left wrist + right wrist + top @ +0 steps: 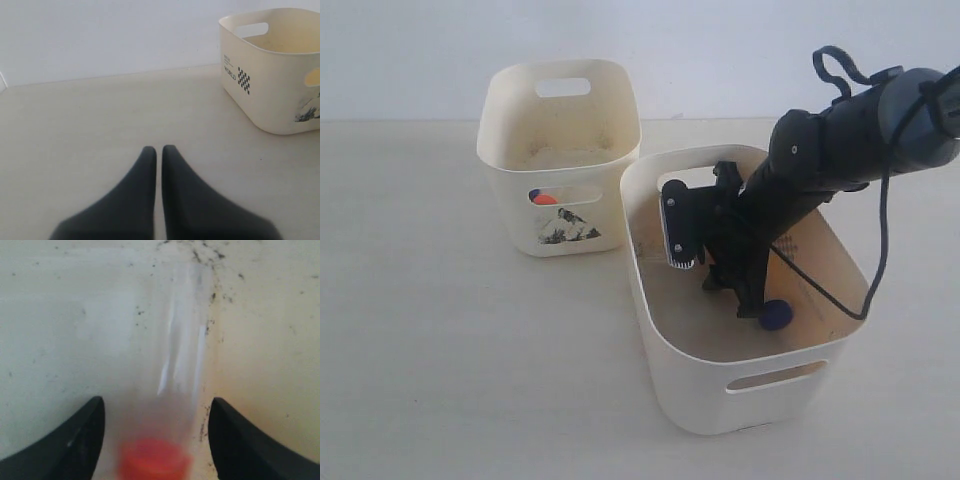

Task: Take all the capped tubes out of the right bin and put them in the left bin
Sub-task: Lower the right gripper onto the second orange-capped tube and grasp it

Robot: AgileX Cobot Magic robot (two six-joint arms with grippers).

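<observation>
**Status: right gripper straddling a tube in the right bin**

1. Reference. All positions are given from the right bin [690,380], the plain-fronted bin standing on the table [440,380].

2. Right gripper [156,401]. The right arm [840,140] reaches down over the bin's far right rim, and the gripper is inside the bin, low over its floor. The jaws stand released and wide apart, one finger [75,440] on each side of a tube. A gap shows on both sides, so nothing is grasped.

3. Orange-capped tube [182,355]. This clear tube lies on the speckled floor inside the right bin, between the spread fingers.

4. Blue cap [776,316]. It sits on the floor inside the right bin, just beside the gripper on the side nearer the front wall. Its tube body is hidden.

5. Left bin [510,130]. It stands just beside the right bin's far left corner; whether the two touch cannot be told. A blue and an orange cap [546,199] show through its front handle slot.

6. Left gripper [156,149]. The jaws are clenched together on nothing, over bare table. It is outside the right bin.
</observation>
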